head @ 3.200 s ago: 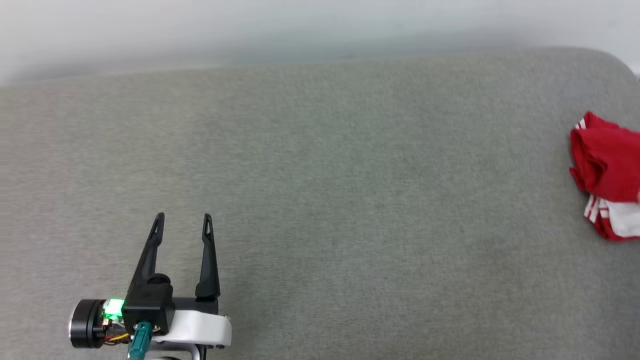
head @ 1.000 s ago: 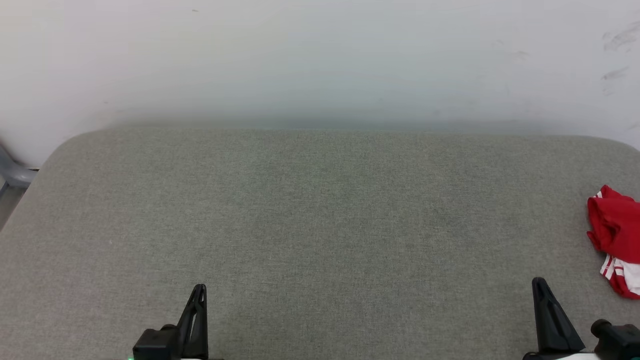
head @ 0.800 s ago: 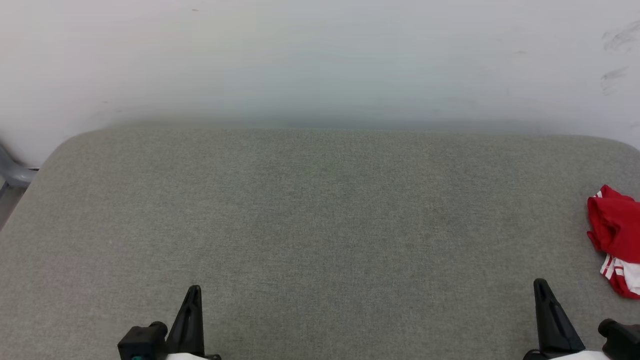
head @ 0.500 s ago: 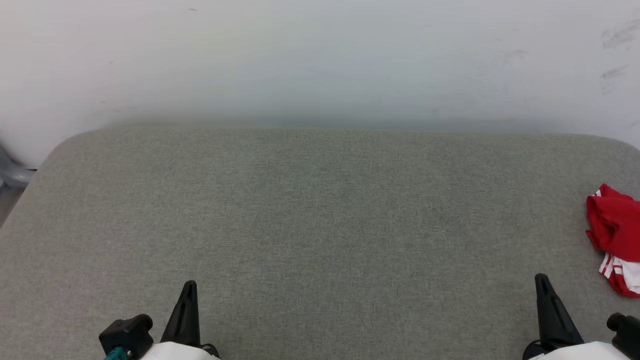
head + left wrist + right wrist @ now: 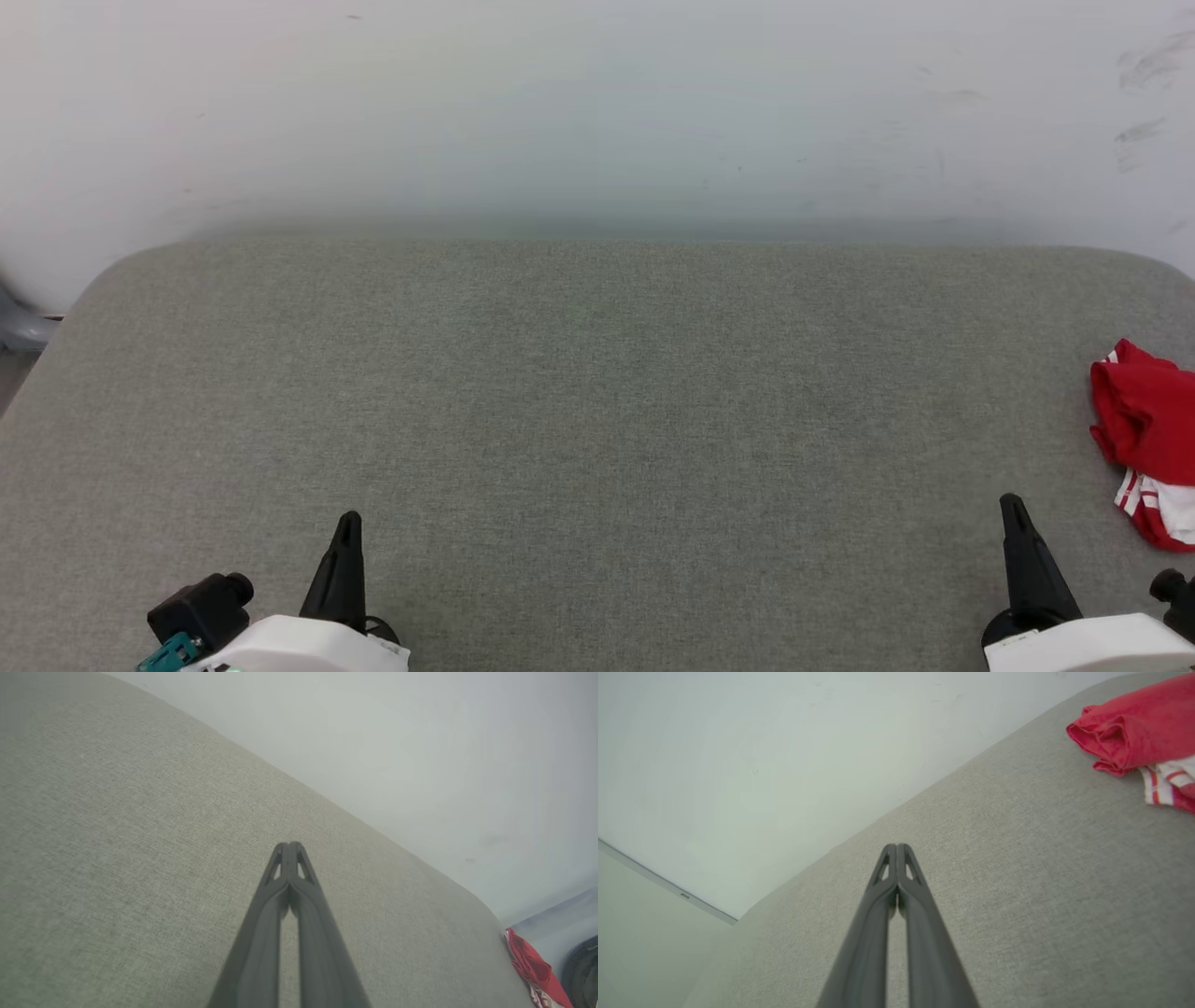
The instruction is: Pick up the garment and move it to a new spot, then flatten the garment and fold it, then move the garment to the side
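Observation:
The garment [image 5: 1145,439], red with white and striped trim, lies bunched up at the far right edge of the grey padded surface [image 5: 597,401]. In the right wrist view the garment [image 5: 1139,728] sits at the upper right, and in the left wrist view the garment [image 5: 532,966] shows at the lower right. My left gripper [image 5: 347,523] stands at the lower left, shut and empty, far from the garment. My right gripper [image 5: 1012,509] stands at the lower right, shut and empty, a short way left of the garment. Both wrist views show the left gripper [image 5: 289,847] and the right gripper [image 5: 896,848] with tips pressed together.
A pale wall [image 5: 597,112] rises right behind the padded surface. A grey chair part [image 5: 19,327] shows past the left corner. A dark round object [image 5: 584,970] sits beyond the surface's right end in the left wrist view.
The left gripper, open a few seconds ago, is shut. Over the last second both arms edged slightly forward, away from the bottom edge. The garment has not moved.

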`<state>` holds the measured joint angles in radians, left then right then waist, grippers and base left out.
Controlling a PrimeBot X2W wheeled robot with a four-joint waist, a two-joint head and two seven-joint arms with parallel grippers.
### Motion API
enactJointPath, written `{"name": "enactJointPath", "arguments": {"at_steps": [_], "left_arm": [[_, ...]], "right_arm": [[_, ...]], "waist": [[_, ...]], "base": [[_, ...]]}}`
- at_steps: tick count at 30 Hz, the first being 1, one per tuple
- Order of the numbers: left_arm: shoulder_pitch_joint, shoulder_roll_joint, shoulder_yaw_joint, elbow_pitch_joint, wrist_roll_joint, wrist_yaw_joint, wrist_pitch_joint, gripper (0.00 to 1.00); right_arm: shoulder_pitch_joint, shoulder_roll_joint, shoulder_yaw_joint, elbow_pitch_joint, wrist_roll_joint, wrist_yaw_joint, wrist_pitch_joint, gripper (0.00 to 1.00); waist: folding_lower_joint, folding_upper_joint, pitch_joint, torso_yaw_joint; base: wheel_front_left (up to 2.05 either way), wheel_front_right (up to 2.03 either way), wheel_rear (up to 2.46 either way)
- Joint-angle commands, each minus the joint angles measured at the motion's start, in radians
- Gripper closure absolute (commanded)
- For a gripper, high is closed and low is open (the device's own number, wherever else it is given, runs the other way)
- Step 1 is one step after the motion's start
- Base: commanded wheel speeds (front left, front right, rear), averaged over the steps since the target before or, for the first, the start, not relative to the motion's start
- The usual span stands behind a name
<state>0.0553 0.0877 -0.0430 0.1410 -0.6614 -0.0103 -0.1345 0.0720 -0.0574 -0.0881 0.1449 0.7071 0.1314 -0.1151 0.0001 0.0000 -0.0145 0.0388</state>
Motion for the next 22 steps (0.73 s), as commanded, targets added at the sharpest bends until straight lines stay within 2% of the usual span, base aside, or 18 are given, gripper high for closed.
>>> {"name": "enactJointPath", "arguments": {"at_steps": [1,22], "left_arm": [[-0.024,0.005,0.007,-0.007,-0.029,-0.008,0.005,1.0],[-0.07,0.0,0.042,0.025,-0.322,-0.044,0.071,1.0]], "right_arm": [[-0.032,-0.001,-0.003,-0.008,0.027,0.0,0.005,1.0],[-0.081,0.0,-0.009,0.025,0.299,0.0,0.073,1.0]], "waist": [[-0.0001,0.0,0.0,0.0],[-0.0001,0.0,0.004,-0.009]], "base": [[0.0,0.0,0.0],[0.0,0.0,0.0]]}}
